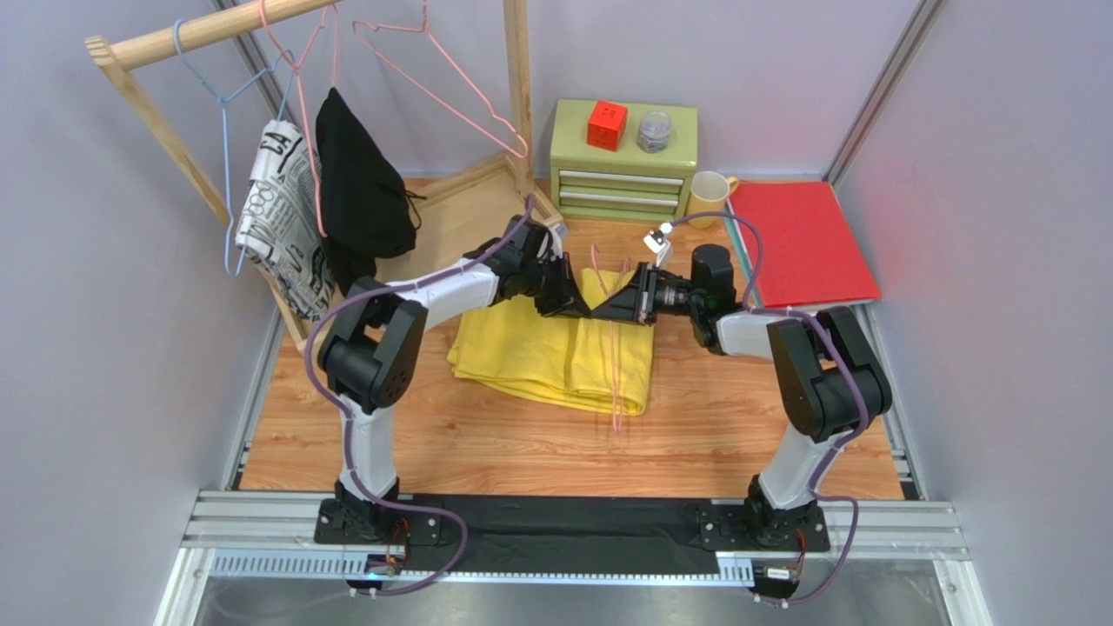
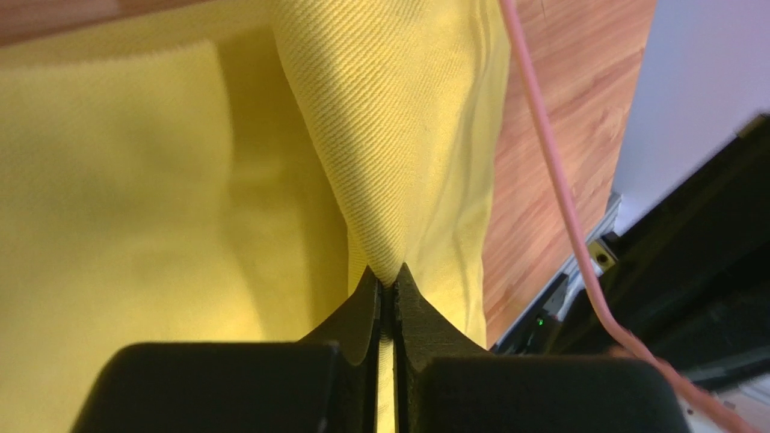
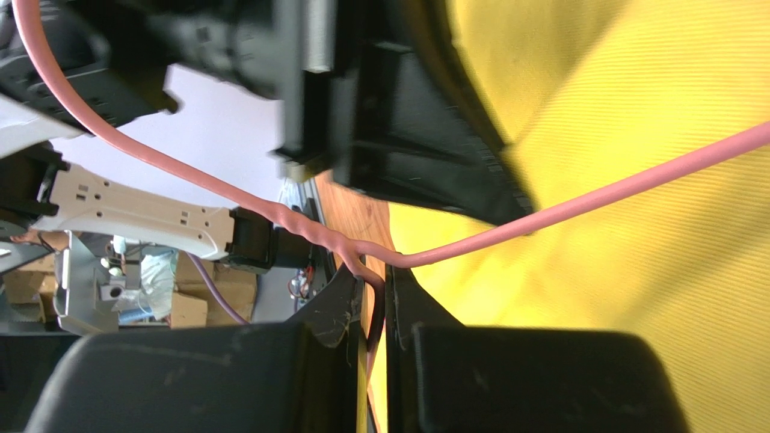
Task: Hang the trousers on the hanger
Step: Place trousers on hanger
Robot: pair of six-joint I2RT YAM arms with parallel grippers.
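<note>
The yellow trousers (image 1: 542,346) lie folded on the wooden table. My left gripper (image 1: 578,307) is shut on a raised fold of the trousers' cloth (image 2: 398,135), pinched at the jaw tips (image 2: 389,278). My right gripper (image 1: 614,313) faces it, tip to tip, and is shut on the twisted neck of a pink wire hanger (image 3: 578,203), its tips (image 3: 375,290) around the wire. The hanger's wire runs down across the trousers (image 1: 615,385) toward their near edge. It also shows in the left wrist view (image 2: 551,171).
A wooden rack (image 1: 196,33) at the back left holds a light blue hanger (image 1: 222,111), more pink hangers (image 1: 444,78), a black garment (image 1: 359,176) and a black-and-white garment (image 1: 281,209). A green drawer chest (image 1: 621,170), a mug (image 1: 709,196) and a red folder (image 1: 800,241) stand at the back right.
</note>
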